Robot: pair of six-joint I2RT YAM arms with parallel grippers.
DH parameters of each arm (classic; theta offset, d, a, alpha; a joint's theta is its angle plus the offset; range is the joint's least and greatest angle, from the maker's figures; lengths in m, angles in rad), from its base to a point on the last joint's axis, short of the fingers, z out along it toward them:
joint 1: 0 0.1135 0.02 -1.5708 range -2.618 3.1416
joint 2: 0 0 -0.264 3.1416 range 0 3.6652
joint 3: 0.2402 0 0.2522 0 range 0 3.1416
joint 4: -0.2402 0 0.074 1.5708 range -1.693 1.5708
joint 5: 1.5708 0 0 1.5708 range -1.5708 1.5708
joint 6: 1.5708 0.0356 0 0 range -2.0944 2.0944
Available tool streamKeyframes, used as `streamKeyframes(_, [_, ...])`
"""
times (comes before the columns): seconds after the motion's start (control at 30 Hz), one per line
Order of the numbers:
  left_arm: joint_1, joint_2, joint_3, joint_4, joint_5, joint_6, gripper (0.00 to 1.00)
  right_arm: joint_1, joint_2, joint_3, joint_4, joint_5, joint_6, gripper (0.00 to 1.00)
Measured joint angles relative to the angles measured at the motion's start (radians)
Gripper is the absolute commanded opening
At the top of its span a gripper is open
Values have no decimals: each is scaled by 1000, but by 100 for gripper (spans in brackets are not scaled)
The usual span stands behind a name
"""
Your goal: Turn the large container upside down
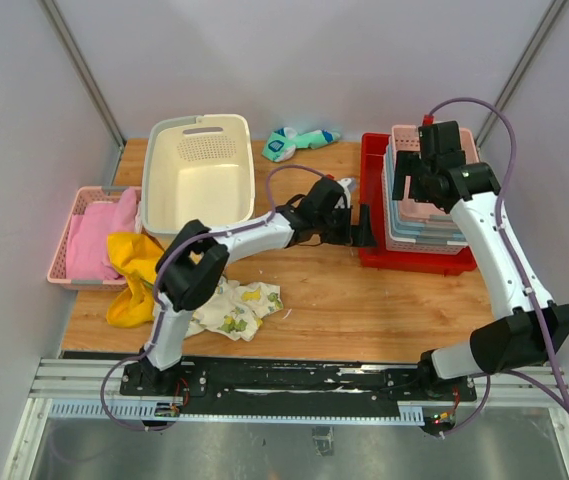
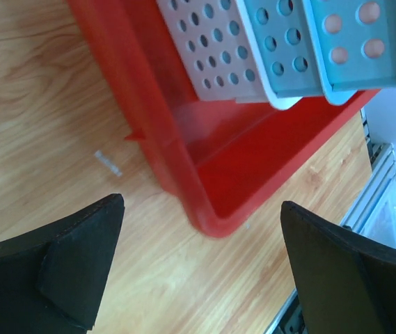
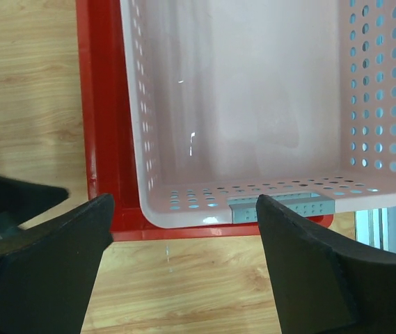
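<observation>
**Tub upright, both arms at the red tray**

Large container (image 1: 199,190) stands mouth-up at the far left of the table (image 1: 364,300), beside a pink cloth basket (image 1: 59,240). Left gripper (image 2: 201,209): jaws spread wide, empty, low over the red tray (image 2: 239,167) corner. Right gripper (image 3: 184,202): jaws wide, empty, above the stacked pink basket (image 3: 253,104) in that tray.

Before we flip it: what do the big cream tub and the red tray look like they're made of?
The large container seems to be moulded plastic: smooth semi-matte cream walls, rounded corners, a punched hole patch. The red tray is likely glossy plastic: soft reflections on thin moulded walls.
</observation>
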Motion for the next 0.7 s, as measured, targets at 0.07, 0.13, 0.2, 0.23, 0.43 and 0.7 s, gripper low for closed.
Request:
streamKeyframes(0.07, [-11, 60, 47, 18, 27, -7, 99, 0, -15, 0, 0, -18, -15, 86])
streamKeyframes(0.13, [-21, 122, 108, 36, 57, -15, 99, 0, -21, -3, 3, -34, -29, 88])
streamKeyframes(0.2, [-27, 183, 178, 47, 87, -24, 99, 0, -23, -12, 11, -41, -37, 89])
streamKeyframes(0.23, [-28, 209, 209, 50, 106, -25, 99, 0, -24, -19, 15, -42, -39, 90])
streamKeyframes(0.43, [-34, 308, 353, 74, 187, -17, 99, -3, -35, -82, 64, -58, -84, 89])
streamKeyframes(0.7, [-33, 98, 135, 21, 169, 91, 99, -85, 11, -40, 89, -115, -109, 74])
